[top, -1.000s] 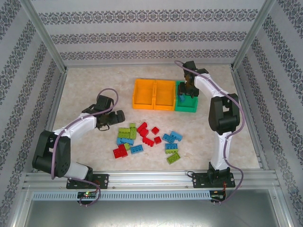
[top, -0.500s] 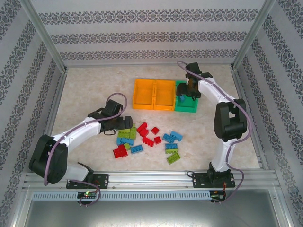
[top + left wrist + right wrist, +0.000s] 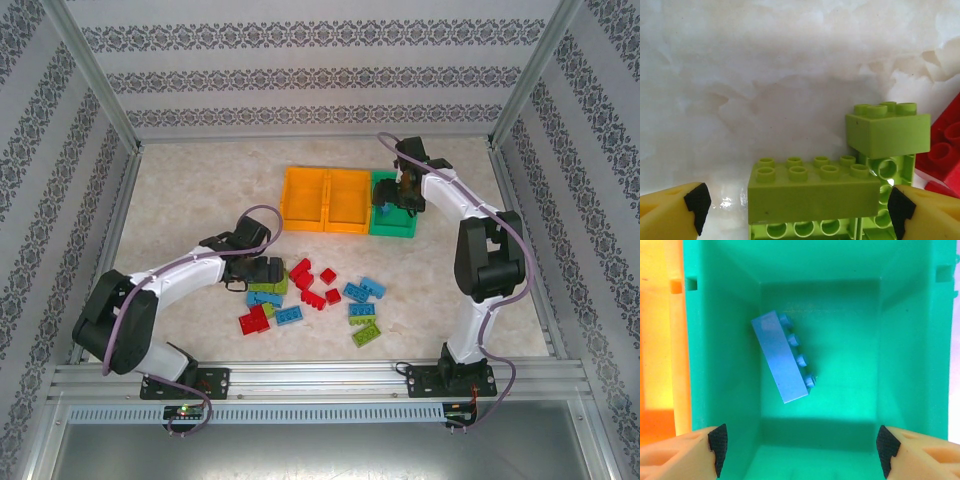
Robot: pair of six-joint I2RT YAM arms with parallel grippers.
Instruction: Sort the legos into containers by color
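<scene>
The lime green studded plastic brick is seen to be smooth and faintly glossy. A satin-smooth finish is shown by the green rectangular plastic bin. The pale marbled tabletop is marked by shiny highlights.

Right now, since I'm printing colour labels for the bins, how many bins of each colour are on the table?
Orange bins: 2
Green bin: 1
Total: 3

Blue lego inside green bin
</scene>
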